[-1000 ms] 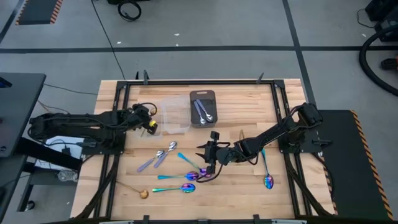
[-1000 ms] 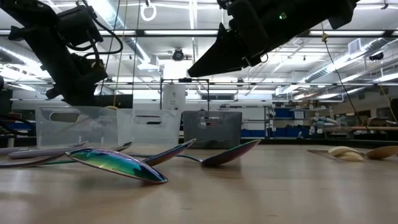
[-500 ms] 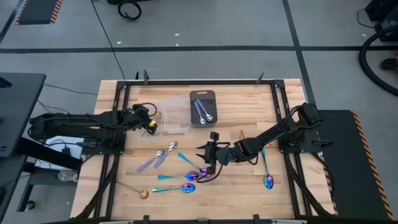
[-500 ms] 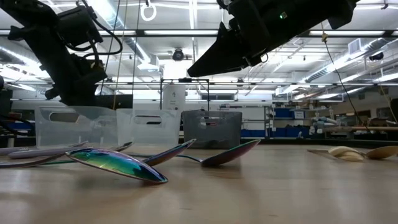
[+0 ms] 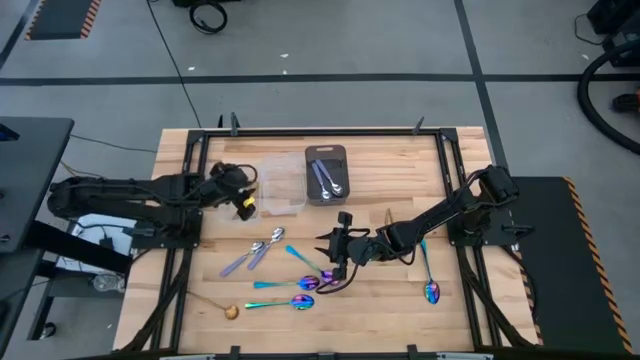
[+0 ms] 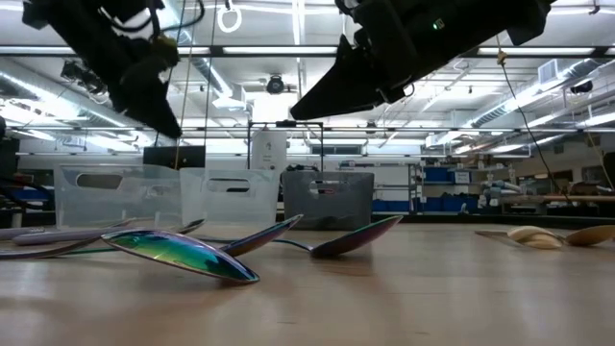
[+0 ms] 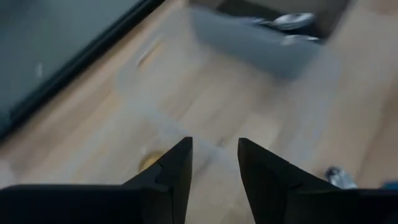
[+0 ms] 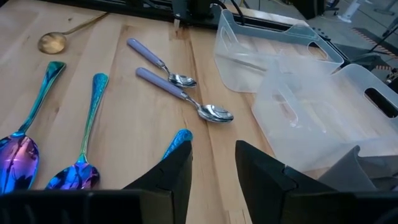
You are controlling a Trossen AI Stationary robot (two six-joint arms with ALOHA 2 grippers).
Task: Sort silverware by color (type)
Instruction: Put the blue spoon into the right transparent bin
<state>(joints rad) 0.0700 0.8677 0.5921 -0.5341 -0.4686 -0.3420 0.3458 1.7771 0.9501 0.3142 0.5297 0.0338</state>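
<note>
Two silver spoons (image 5: 329,178) lie in the dark gray tray (image 5: 326,152). On the table lie two lilac-handled silver spoons (image 8: 186,93), several rainbow spoons (image 5: 285,292) and a gold spoon (image 5: 228,311). My left gripper (image 5: 244,206) hangs open above the near left side of the clear containers (image 5: 283,185). In its wrist view a gold spot (image 7: 149,162) shows under the fingers, blurred. My right gripper (image 8: 213,168) is open and raised over the table's middle. A rainbow spoon's handle end (image 8: 179,139) lies below it.
The two clear containers (image 8: 311,93) stand side by side left of the tray. One more rainbow spoon (image 5: 430,282) lies near the right arm's base. Bare wood lies at the near right and the far left of the table.
My left gripper has gone up beside the clear containers and has turned a little. My right gripper and the spoons on the table have kept still.
</note>
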